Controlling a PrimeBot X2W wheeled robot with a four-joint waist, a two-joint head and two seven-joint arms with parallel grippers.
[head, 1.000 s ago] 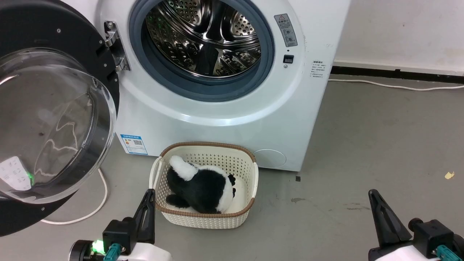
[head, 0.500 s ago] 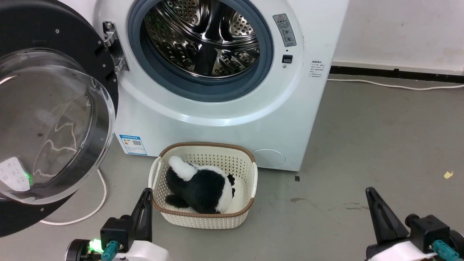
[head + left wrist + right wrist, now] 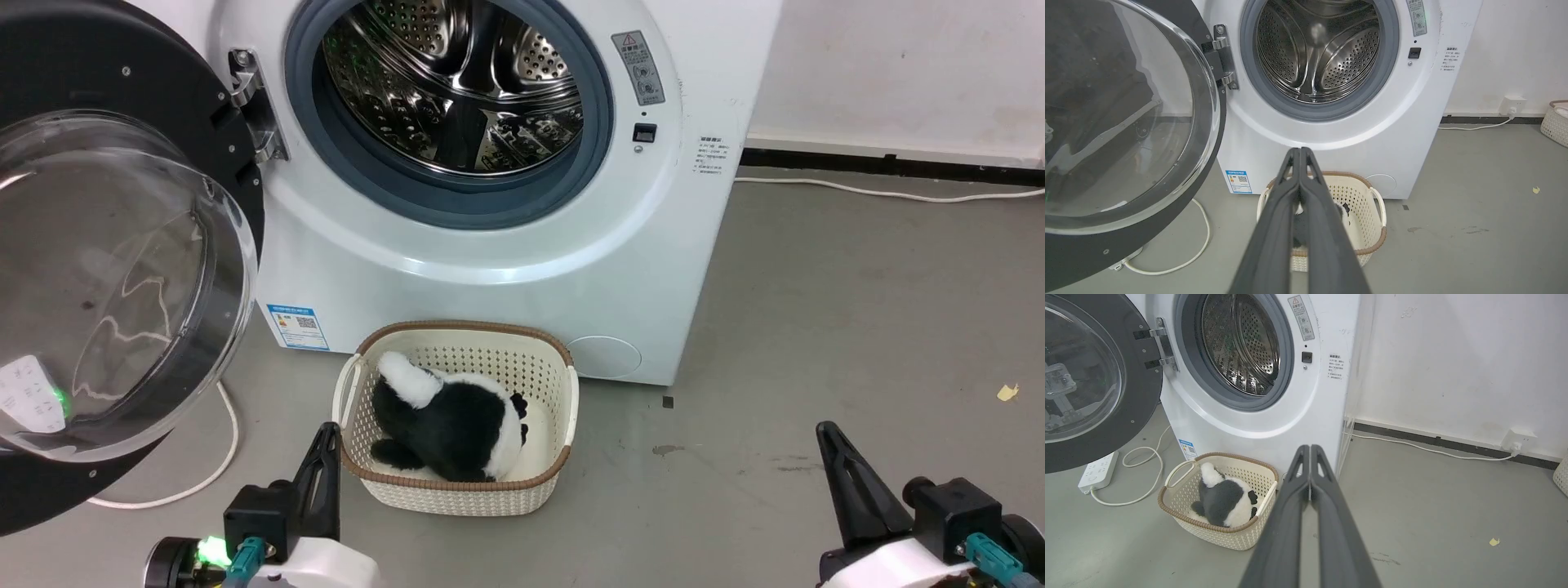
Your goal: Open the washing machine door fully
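Grey floor [image 3: 816, 327], white washing machine [image 3: 490, 269] against the wall; washing machine door [image 3: 49, 65] hangs wide open on the robot's left, drum [image 3: 457, 90] exposed. Basket [image 3: 457, 498] with plush toy [image 3: 457, 425] sits just in front. Left gripper [image 3: 330, 431] and right gripper [image 3: 824, 431]: fingers pressed together, holding nothing.

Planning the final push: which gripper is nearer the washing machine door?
Left. The left gripper is below-right of the washing machine door; the right gripper lies to the right of the basket.
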